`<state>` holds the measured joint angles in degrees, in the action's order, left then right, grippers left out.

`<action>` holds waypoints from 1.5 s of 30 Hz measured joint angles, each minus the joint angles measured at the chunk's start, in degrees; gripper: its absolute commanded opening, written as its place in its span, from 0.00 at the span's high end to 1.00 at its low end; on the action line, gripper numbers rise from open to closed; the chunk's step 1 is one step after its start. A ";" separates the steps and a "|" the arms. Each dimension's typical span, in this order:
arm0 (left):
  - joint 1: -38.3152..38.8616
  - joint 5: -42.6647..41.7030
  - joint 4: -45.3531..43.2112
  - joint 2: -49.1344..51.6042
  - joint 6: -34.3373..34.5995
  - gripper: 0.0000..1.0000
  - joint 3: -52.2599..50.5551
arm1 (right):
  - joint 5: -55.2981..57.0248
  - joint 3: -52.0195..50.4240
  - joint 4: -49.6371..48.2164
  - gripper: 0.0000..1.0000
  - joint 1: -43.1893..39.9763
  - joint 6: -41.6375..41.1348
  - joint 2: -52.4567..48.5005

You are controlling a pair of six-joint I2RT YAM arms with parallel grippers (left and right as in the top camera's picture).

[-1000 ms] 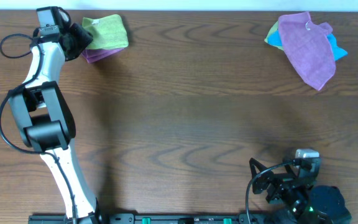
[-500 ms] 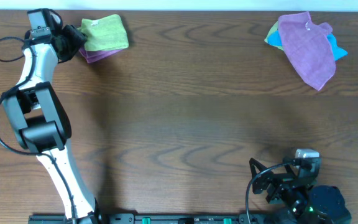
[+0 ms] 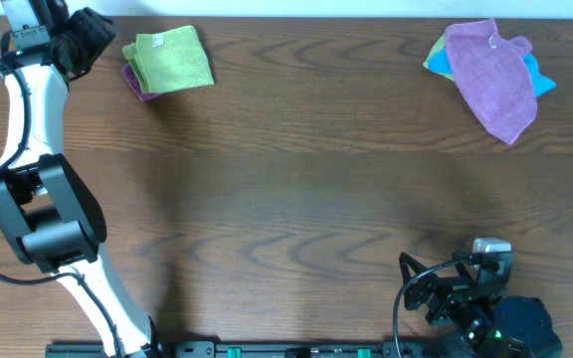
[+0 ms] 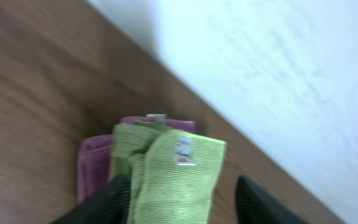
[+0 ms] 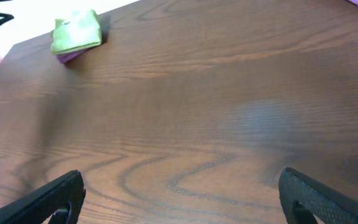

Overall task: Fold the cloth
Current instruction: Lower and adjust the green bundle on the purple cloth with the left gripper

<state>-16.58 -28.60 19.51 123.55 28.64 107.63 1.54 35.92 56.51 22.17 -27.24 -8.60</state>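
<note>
The lime-green cloth (image 3: 170, 60) lies folded at the table's far left, on top of a folded purple cloth (image 3: 137, 88). My left gripper (image 3: 93, 38) is open and empty, just left of the cloth and apart from it. In the left wrist view the cloth (image 4: 176, 177) shows between the open fingers (image 4: 182, 183), with the purple cloth (image 4: 95, 168) under it. My right gripper (image 3: 434, 293) is open and empty at the near right edge, far from the cloth. The right wrist view shows the cloth (image 5: 76, 29) far off, beyond its open fingers (image 5: 185, 202).
A crumpled purple cloth (image 3: 490, 75) lies at the far right over a blue cloth (image 3: 541, 80), with a yellow-green edge (image 3: 433, 62) showing. A white surface (image 4: 278, 81) runs beyond the table's far edge. Cables hang by both arm bases.
My left gripper has let go of the green cloth and drawn back to the left and up. The cloth has settled flatter on the purple one. The right arm has not moved.
</note>
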 measured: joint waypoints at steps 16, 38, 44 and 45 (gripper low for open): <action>11.41 7.15 -4.31 4.55 0.33 0.94 0.00 | -0.02 0.00 0.00 0.01 0.00 0.00 0.00; 10.23 22.67 -6.29 12.28 0.59 0.94 0.00 | -0.02 0.00 0.00 0.01 0.00 0.00 0.00; 10.19 23.87 -6.29 14.23 1.14 0.94 0.00 | 0.00 0.00 0.00 0.01 0.00 0.00 0.00; 10.21 24.41 -6.32 14.38 1.14 0.93 0.00 | 0.00 0.00 0.00 0.01 0.00 0.00 0.00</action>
<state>-6.37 -4.19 13.19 137.93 29.78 107.63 1.54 35.92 56.51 22.17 -27.24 -8.60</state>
